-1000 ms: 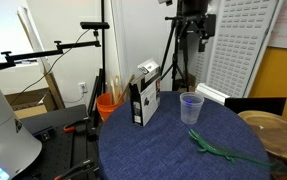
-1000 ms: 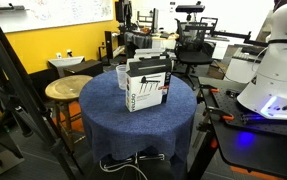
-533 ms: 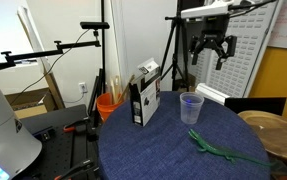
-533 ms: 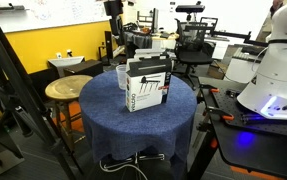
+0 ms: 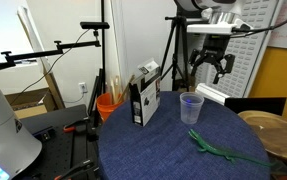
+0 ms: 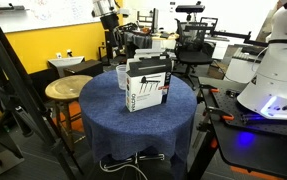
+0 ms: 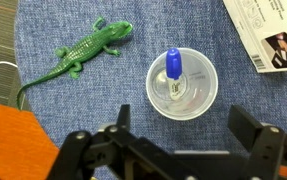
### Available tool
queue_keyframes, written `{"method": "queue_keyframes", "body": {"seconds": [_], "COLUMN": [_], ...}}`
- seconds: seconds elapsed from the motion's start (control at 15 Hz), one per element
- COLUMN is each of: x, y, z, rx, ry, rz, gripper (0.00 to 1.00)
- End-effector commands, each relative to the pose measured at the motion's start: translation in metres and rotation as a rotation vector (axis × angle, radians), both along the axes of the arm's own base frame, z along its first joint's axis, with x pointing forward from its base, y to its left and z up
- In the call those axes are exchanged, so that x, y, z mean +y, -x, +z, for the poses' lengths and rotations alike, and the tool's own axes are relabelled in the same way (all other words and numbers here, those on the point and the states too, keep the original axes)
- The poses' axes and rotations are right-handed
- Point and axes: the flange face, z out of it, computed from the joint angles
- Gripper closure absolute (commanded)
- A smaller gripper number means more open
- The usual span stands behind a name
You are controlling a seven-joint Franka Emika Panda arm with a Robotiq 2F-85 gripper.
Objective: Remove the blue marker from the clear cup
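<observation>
One relation matters here: the marker sits below the claw and stands nearly upright.

Exterior view, tripod side. The claw [image 5: 210, 72] hangs high over the far edge of the round table [image 5: 153, 145], fingers pointing down and visibly spread. The clear cup [image 5: 191, 108] stands upright on the blue cloth, below the claw and a little to the carton's side of it. The carton [image 5: 143, 97] is near the cup but apart from it, and the green lizard [image 5: 223, 150] lies nearer the camera. I cannot pick out the marker in the cup from here; it is too small.

Exterior view, stool side. The cup [image 6: 122, 77] peeks out behind the carton [image 6: 148, 85]. The arm comes in at the top of the picture, but I cannot tell the claw's state there.

Wrist view. The claw [image 7: 181, 138] is wide open, with one finger at each side of the lower edge. The cup [image 7: 182, 84] is level between them and lies toward the top of the picture from the fingertips. The blue marker [image 7: 173, 66] stands inside it, seen almost end-on. Its blue end leans to the far rim and its pale lower part runs down to the base. The lizard [image 7: 80, 55] and the carton [image 7: 273, 35] lie well off to either side.

My reading is that its long axis runs close to my line of descent. The next move is a small nudge forward, then straight down, with the fingers closing across the blue tip above the rim.
</observation>
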Motion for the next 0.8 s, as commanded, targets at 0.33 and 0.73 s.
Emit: {"method": "queue_keyframes", "body": {"seconds": [0.33, 0.73], "x": [0.015, 0.011], "y": [-0.005, 0.003], "z": [-0.033, -0.056], "rx": [0.113, 0.17], "ry": [-0.056, -0.08], "rz": [0.016, -0.011], "gripper": [0.0, 0.15]}}
